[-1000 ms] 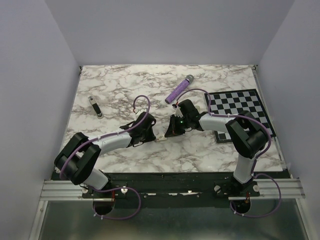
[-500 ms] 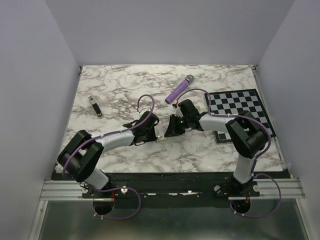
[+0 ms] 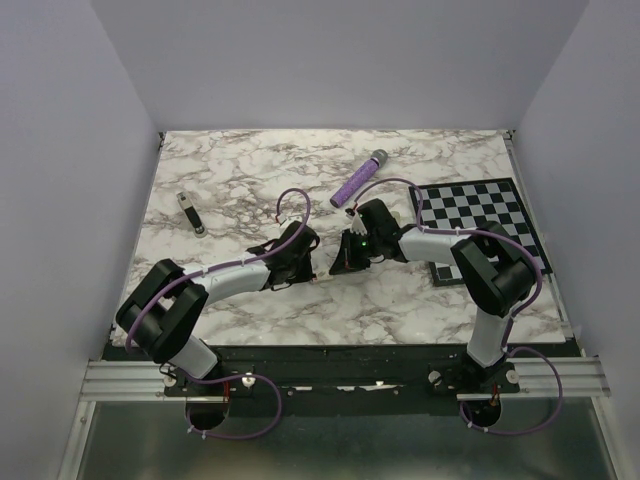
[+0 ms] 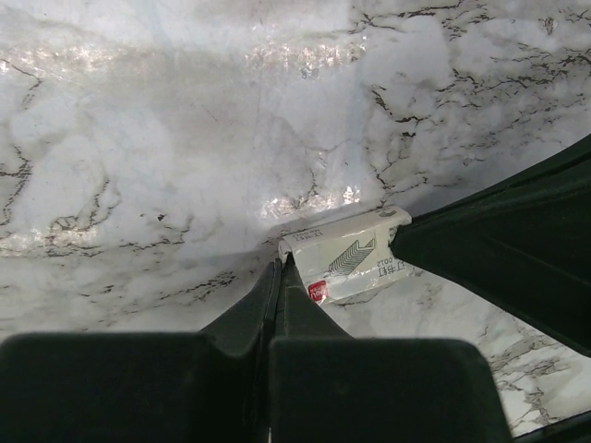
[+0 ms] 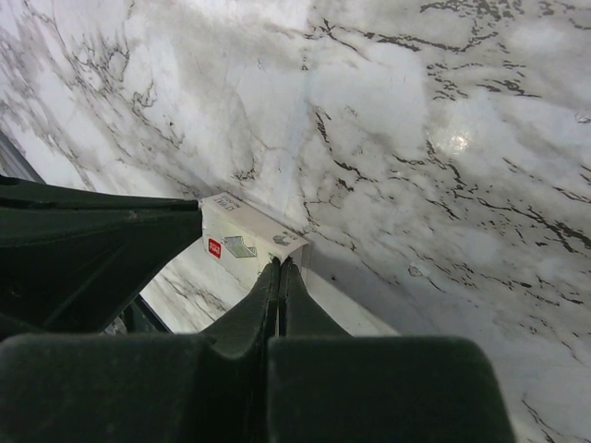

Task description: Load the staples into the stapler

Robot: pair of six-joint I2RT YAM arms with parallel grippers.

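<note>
Seeing left gripper (image 4: 280,270) & right gripper (image 5: 280,269) both pinched shut, tips at the staples box (image 4: 346,263). Each arm hides one box end from the other cam. I can't tell if anything is gripped.

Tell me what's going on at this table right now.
Both arms meet mid-table over the small cream-white staple box. The left tool is shut with its tips at one end of the box. The right tool is shut at the other end. Whether either pinches a flap is unclear. The stapler lies apart on the far left of the marble table, untouched.
</note>
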